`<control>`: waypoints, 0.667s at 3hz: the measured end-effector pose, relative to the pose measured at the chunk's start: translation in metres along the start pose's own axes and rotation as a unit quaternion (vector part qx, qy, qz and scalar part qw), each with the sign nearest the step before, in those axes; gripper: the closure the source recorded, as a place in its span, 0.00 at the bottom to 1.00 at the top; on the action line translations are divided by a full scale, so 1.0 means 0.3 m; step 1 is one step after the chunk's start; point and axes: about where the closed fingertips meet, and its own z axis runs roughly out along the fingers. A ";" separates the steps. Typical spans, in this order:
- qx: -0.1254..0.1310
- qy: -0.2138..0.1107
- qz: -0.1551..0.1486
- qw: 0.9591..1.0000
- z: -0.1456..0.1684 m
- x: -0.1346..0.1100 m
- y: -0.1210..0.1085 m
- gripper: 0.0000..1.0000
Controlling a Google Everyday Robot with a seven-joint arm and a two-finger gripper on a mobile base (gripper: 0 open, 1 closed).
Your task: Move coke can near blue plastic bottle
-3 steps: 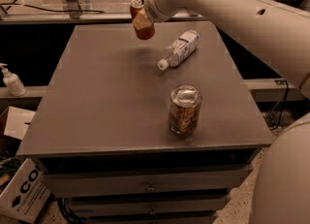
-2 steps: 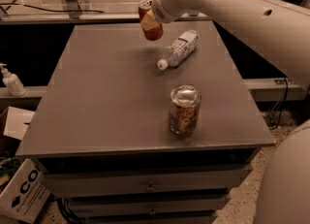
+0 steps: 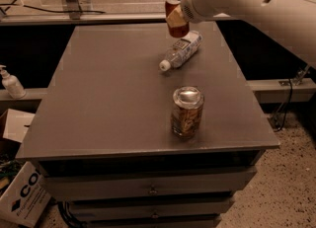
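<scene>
The coke can (image 3: 173, 6) is a red can with a silver top, held in the air above the far side of the grey table (image 3: 108, 98). My gripper (image 3: 177, 19) is shut on it, gripping its side. The blue plastic bottle (image 3: 181, 50) lies on its side just below and right of the can, white cap pointing to the front left. The can hangs above the bottle's far end, not touching the table.
A glass jar (image 3: 187, 112) with a silver lid and tan contents stands near the table's front right. My white arm (image 3: 256, 2) reaches in from the right. A soap dispenser (image 3: 11, 82) and a cardboard box (image 3: 22, 195) are at the left, off the table.
My gripper has carried the coke can to the right and slightly nearer, from left of the bottle to just above its far end.
</scene>
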 end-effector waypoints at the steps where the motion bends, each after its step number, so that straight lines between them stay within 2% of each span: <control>1: 0.021 0.000 0.014 1.000 -0.081 0.048 -0.050 1.00; 2: 0.034 0.012 0.027 0.999 -0.129 0.121 -0.076 1.00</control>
